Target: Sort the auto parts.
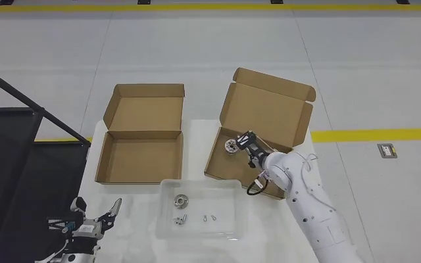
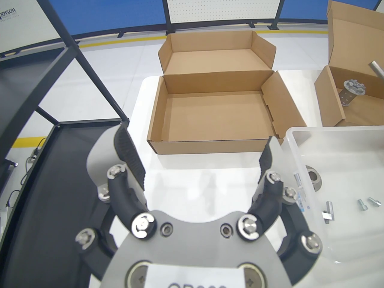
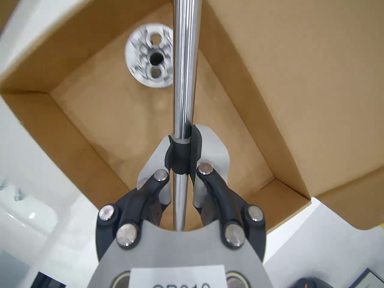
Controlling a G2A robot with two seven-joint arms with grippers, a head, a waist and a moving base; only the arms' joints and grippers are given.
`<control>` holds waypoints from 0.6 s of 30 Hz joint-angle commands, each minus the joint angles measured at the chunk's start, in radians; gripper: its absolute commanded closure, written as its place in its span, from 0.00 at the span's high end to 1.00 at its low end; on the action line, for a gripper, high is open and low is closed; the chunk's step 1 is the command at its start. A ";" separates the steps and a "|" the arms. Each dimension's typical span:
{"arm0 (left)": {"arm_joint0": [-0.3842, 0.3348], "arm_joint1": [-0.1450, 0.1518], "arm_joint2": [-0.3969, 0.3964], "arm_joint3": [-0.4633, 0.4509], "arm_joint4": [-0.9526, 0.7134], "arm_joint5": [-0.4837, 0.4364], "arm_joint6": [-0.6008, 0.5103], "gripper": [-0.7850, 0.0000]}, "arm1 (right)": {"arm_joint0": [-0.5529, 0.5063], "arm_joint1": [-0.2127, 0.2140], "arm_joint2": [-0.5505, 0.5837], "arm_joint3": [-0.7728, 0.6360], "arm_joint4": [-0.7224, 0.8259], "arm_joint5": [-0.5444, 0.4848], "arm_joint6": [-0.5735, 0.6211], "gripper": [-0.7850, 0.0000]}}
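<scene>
Step in hand: placing a part in the right cardboard box.

- Your right gripper hangs over that box. Its fingers are clamped on a polished steel rod, gripped partway along its length, so part of the rod sticks out beyond the pads towards the box floor.
- A flanged hub already lies in the far part of the same box, just beside the rod's line in the right wrist view. You cannot tell whether the rod tip is touching the cardboard.
- Your left gripper sits at the near left of the table, fingers spread wide with nothing between them.
- The left cardboard box has no parts in it.
- The clear bin at the near centre holds a metal ring, a small bracket and two bolts.

Judgement: sorting is under way and most parts are unsorted.

Next move: lower the rod until it lies close to the box floor, keep it clear of the hub, then open the fingers. A release from height would probably let it roll or strike the hub.
</scene>
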 commanded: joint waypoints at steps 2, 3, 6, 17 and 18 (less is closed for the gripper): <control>0.000 0.000 0.000 0.000 0.000 0.000 0.000 1.00 | 0.034 -0.004 -0.018 0.086 0.005 -0.017 0.002 0.00; 0.000 0.000 0.000 0.000 0.000 0.000 0.000 1.00 | 0.043 -0.006 -0.024 0.107 -0.001 -0.013 0.004 0.00; 0.000 0.000 0.000 0.000 0.000 0.000 0.000 1.00 | 0.065 -0.010 -0.037 0.161 -0.011 0.013 -0.002 0.00; 0.000 0.000 0.000 0.000 0.000 0.000 0.000 1.00 | 0.074 -0.004 -0.005 0.182 0.033 0.040 -0.049 0.47; 0.000 0.000 0.000 0.000 0.000 0.000 0.000 1.00 | 0.066 0.000 0.007 0.159 0.039 0.035 -0.055 0.47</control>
